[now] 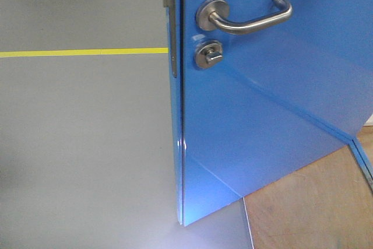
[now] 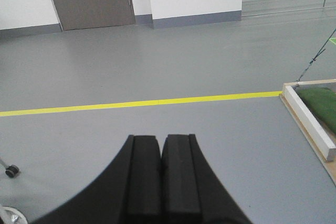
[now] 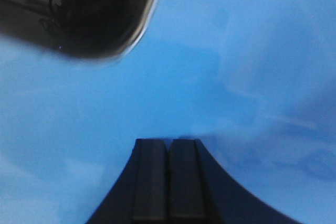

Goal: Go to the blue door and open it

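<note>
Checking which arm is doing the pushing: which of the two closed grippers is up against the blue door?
The right gripper: its shut fingers point straight at the glossy blue door, which fills its view. The left gripper, also shut, faces open grey floor.
</note>
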{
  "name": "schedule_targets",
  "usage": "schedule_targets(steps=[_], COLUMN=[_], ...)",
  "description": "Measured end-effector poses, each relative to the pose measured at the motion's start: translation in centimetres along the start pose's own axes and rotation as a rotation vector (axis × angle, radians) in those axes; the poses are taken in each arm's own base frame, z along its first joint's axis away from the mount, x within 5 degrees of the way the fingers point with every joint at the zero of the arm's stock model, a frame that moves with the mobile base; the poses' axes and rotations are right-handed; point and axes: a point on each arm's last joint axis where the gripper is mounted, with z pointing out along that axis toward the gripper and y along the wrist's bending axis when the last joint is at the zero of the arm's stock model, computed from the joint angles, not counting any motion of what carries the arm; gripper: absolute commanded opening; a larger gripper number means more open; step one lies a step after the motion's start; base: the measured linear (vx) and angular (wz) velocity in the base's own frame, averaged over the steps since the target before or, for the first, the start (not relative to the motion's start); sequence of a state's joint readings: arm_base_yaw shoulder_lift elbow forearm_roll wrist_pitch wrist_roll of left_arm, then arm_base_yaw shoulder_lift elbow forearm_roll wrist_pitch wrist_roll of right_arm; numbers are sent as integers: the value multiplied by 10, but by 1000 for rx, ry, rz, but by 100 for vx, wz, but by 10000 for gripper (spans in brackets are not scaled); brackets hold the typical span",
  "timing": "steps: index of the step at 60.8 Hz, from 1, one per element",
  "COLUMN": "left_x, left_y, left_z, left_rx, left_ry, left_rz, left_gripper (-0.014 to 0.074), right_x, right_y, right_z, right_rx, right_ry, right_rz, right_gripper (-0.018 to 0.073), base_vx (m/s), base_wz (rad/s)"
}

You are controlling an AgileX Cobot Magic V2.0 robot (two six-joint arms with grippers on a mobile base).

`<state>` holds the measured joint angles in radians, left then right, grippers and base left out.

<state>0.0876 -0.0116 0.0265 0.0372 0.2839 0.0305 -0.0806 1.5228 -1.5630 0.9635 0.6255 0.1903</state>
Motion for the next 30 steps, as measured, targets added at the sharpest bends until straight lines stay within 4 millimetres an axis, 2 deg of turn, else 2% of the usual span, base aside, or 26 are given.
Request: schedule_targets(steps=[30], left_x=[0], left_y=[0], left_z=[0], left_rx=[0], left_ry=[0], left_rz=[0], left_gripper=[70], right_x=[4], right_y=[0], right_z=[-1], right_rx=[7], right_ry=[37], right_rz=[-5], right_gripper=[2], base_vx=[16], base_wz=[0])
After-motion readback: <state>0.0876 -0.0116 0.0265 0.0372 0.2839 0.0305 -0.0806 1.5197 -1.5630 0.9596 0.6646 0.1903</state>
